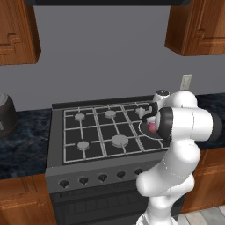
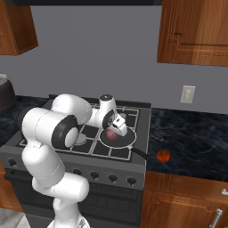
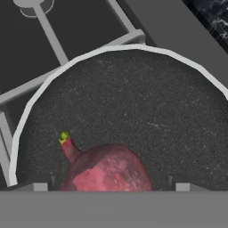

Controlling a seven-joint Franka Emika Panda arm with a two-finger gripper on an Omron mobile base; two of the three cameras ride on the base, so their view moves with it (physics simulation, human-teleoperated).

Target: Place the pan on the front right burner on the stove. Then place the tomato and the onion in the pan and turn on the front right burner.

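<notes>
I have the small round dark-grey frying pan (image 2: 117,137) sitting on the front right burner of the dark grey gas stove (image 1: 57,151). The dull pinkish-red onion (image 3: 105,171) lies inside it, directly under my claw (image 2: 117,128), whose jaws stand spread apart and released around nothing. So the onion drop looks finished. The glossy red-orange tomato (image 2: 163,156) waits on the dark speckled worktop (image 2: 191,138) right of the stove; next I should lift clear and reach for it.
</notes>
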